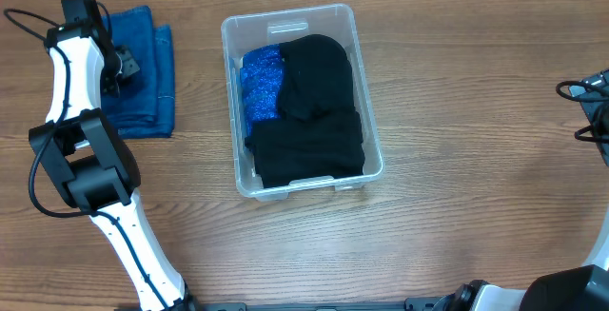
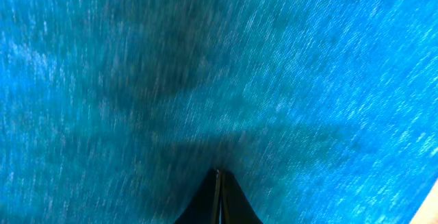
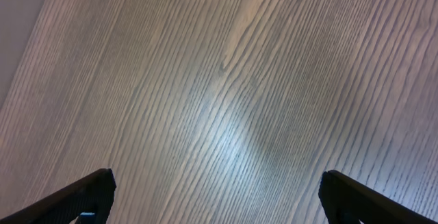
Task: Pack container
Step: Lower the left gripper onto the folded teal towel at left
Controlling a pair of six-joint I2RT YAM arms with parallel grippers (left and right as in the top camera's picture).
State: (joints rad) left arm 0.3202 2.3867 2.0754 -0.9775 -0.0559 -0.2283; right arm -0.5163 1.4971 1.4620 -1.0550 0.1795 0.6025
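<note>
Since the left gripper (image 2: 219, 183) is clamped fully shut, tips just above the blue folded cloth (image 1: 158, 85) at the far left of the table (image 1: 476, 111), my main worry is a thin pinch. From the left wrist view, the cloth lies smooth beneath the tips, so I judge the gripper is empty. Lifting by only a top layer could unfold the stack, or the fabric could slip out on the way over. A trailing cloth could also snag the container (image 1: 231, 111) rim or drape over it.

The clear bin sits mid-table, just right of the cloth, not touching it. Inside is a sparkly blue cloth (image 1: 259, 83) along the left wall, a black cloth (image 1: 314, 68) at the far end and another black cloth (image 1: 309, 151) filling the near end. It looks fairly full, so the denim-like piece may ride high.

The right gripper (image 3: 215, 183) is parked at the right edge, jaws spread wide and holding nothing, with bare wood beneath.
</note>
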